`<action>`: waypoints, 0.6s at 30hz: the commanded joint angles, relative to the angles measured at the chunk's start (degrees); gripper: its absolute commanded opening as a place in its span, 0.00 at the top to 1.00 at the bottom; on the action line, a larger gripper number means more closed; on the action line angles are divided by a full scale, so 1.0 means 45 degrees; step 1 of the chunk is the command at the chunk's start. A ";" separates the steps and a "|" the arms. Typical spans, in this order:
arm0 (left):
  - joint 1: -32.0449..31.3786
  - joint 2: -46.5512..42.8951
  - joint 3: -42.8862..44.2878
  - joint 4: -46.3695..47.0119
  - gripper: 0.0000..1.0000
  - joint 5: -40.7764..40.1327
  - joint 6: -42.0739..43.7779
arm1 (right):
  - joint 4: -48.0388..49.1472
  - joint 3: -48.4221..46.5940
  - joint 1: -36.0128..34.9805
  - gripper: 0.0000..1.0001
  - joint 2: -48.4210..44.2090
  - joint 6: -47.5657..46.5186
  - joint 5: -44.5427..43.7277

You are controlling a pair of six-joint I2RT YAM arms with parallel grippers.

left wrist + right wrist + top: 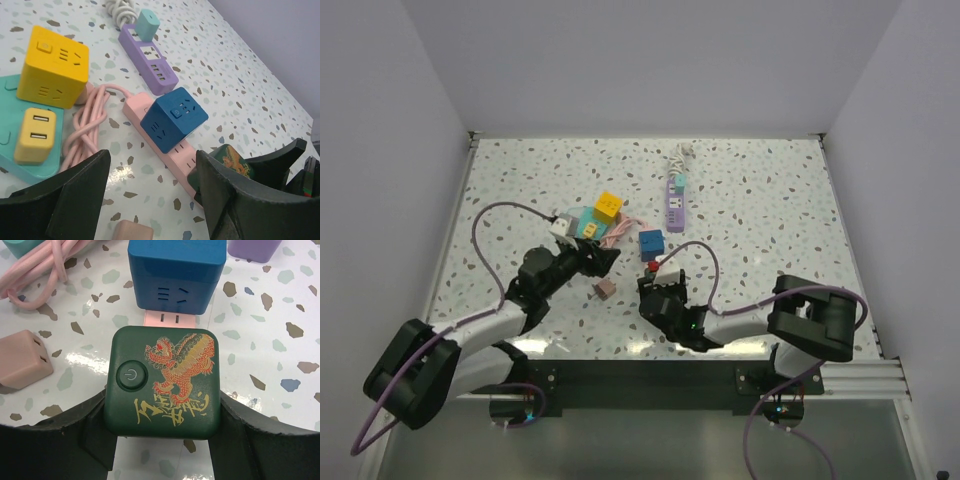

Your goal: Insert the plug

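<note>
Speckled table [770, 200]; green plug [160, 382], illegible gold calligraphy [170, 412].

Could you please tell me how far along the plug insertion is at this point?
Done: the right end effector grips the green cube plug. In hand: it sits over the pink power strip, just beside the blue cube already on that strip. Left: pushing it fully home; whether its prongs have entered is hidden. The left end effector is open and holds nothing.
</note>
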State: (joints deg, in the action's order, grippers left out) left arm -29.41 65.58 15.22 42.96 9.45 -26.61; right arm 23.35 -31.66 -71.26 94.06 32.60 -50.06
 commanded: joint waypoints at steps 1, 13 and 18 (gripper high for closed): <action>0.0168 -0.1268 -0.0374 -0.1088 0.26 -0.1025 0.0231 | -0.1230 0.0045 0.0269 1.00 0.1382 -0.0774 0.6026; 0.0207 -0.3421 -0.1039 -0.2651 0.24 -0.1827 0.0210 | 0.0064 -0.3193 0.1852 1.00 0.3293 -0.3123 0.8233; 0.0207 -0.3753 -0.1137 -0.2983 0.23 -0.2003 0.0171 | 0.0123 -0.4993 0.2242 1.00 0.4291 -0.3415 0.8722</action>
State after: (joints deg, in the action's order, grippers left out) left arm -28.91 49.69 10.48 30.81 1.76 -26.39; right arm 26.04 -50.15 -60.71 106.96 17.58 -30.68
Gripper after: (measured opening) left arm 0.764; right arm 0.632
